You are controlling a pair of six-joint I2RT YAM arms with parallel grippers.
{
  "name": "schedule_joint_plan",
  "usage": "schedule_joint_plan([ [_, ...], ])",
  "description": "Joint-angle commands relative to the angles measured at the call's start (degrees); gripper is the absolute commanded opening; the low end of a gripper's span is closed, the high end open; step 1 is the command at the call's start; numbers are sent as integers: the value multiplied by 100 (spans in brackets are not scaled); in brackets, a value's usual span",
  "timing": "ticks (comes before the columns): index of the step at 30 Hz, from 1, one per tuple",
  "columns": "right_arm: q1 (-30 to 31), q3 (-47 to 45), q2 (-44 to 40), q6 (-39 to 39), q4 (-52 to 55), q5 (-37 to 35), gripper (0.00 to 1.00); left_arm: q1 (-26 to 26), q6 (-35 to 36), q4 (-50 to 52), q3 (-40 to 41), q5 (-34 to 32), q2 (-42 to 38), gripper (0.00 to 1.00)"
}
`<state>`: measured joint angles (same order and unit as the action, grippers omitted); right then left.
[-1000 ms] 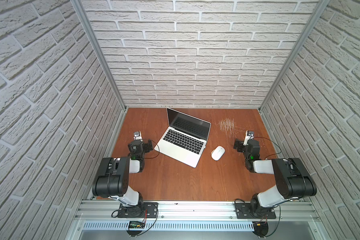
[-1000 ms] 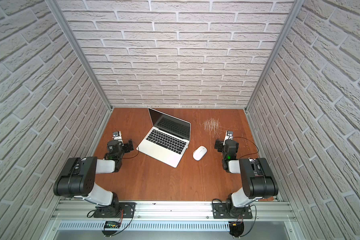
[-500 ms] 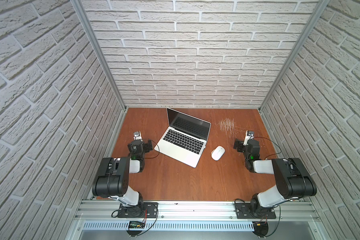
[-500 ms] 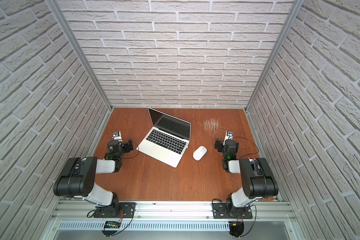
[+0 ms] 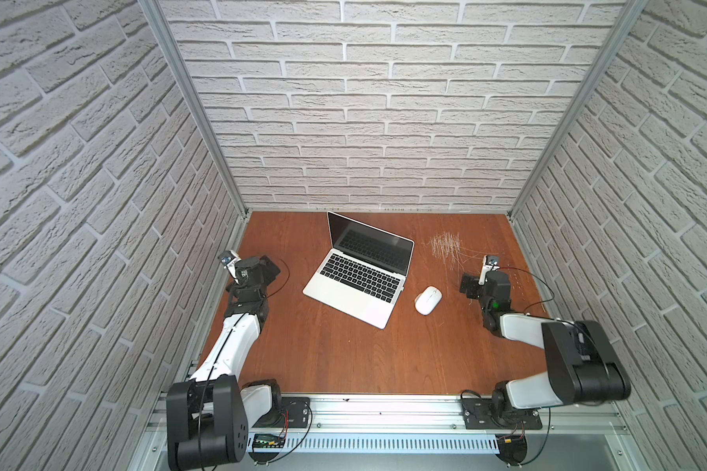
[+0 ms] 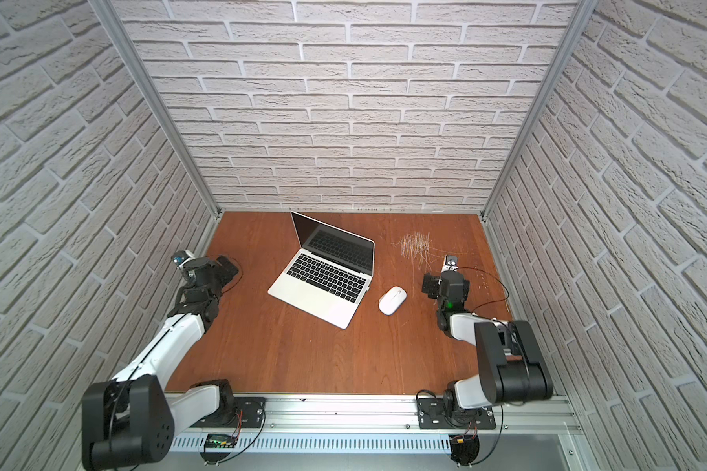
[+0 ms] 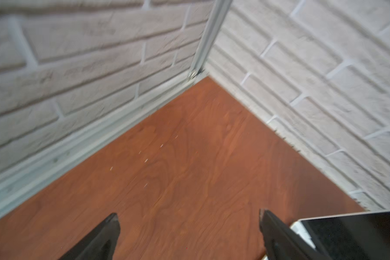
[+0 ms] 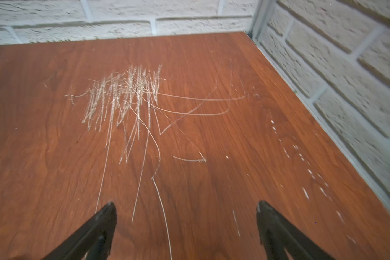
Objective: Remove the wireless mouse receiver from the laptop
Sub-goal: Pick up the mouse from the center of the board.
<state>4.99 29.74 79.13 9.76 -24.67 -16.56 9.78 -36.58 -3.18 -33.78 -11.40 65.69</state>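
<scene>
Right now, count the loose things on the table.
2: the laptop at the centre, open; the mouse just right of it. Anything plugged into the laptop's side is too small to make out.

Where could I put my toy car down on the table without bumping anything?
The biggest bare patch of table lies in front, between the laptop, the white mouse and the metal rail. The back corner with the scratch marks is bare too. It is tight between laptop and mouse, and around the left gripper and right gripper.
</scene>
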Motion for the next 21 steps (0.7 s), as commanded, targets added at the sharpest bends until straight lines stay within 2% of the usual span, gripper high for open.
schedule_joint_plan([
  [1, 100, 1209, -596, 1252, 2824, -554, 94, -182, -635, 1003, 198, 970, -140, 98],
  [4, 484, 1618, -709, 1924, 4033, 200, 89, -603, -494, 1276, 433, 699, -593, 98],
  [10, 1653, 2374, -51, 3065, 5599, 320, 92, -885, -263, 1918, 721, 702, -1507, 98],
  [15, 2110, 2519, 388, 3904, 5740, 542, 93, -940, -203, 1905, 1150, 663, -2115, 98],
  [21, 2330, 2679, 1023, 4464, 5605, 685, 96, -938, -174, 1816, 1428, 632, -2801, 98],
])
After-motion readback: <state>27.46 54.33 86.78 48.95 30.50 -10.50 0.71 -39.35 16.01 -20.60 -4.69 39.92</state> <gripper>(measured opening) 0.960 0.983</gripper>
